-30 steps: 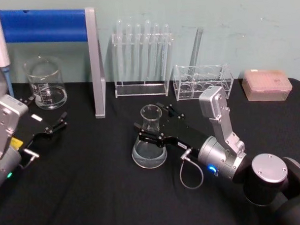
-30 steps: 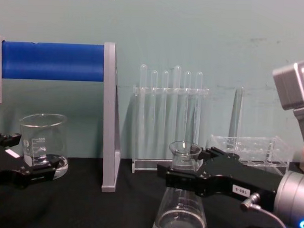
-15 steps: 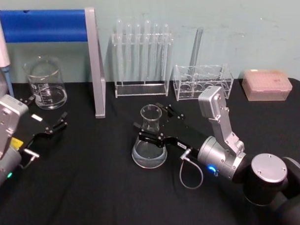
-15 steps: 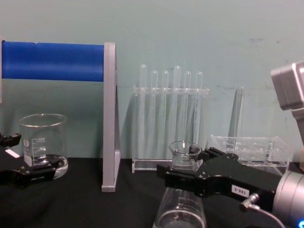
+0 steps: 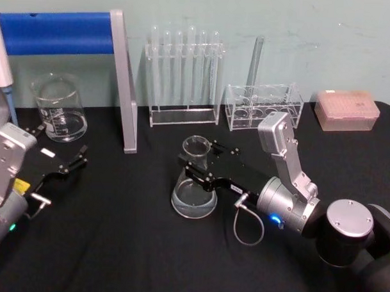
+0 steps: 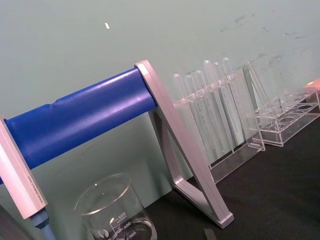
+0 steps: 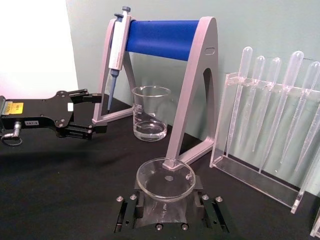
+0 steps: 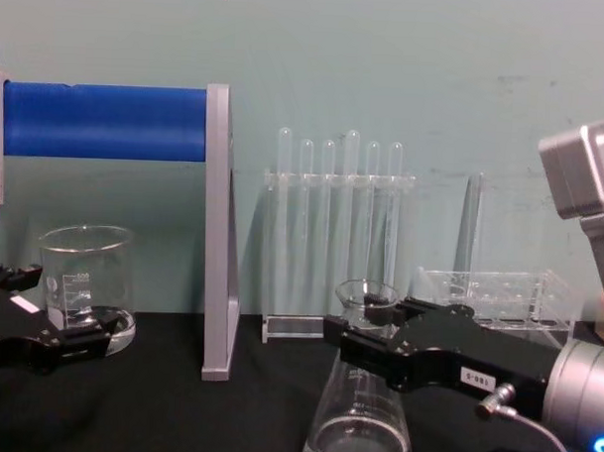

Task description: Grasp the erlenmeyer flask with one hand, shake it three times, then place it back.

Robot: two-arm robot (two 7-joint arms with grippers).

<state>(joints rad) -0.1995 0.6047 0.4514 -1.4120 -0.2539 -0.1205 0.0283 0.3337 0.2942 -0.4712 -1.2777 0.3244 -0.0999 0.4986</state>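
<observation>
Counting items on the black-clothed table [image 5: 114, 246]: 1 clear glass conical erlenmeyer flask [image 5: 193, 197] with white marks and a little clear liquid, 1 straight-sided glass beaker [image 5: 58, 109], 1 grey stand with a blue roll bar [image 5: 58, 32], 1 white-and-blue pipette [image 7: 117, 47] hung on that stand, 1 clear acrylic rack [image 5: 183, 75] holding 6 thin tubes, 1 lower clear rack [image 5: 263, 107] with 1 tall tube [image 5: 254, 58], 1 pink lidded box [image 5: 347, 109], 2 black grippers

Flask sits near table centre, in front of the 6-tube rack and well apart from the beaker at far left

Right gripper [image 5: 198, 154], black, 2 jaws, silver wrist with a blue light, reaches in from the right at neck height. The jaws stand 1 on each side of the flask neck, just below the flared rim; in the right wrist view the mouth of the flask [image 7: 166, 178] lies directly between them and both inner faces are still closing in on the glass, so the grip is not yet closed on the neck. From the chest view the flask body [image 8: 360, 416] shows below the jaws; the base still stands on the cloth

Left gripper [image 5: 60, 143] parked at the left edge near the beaker, jaws spread, holding nothing
</observation>
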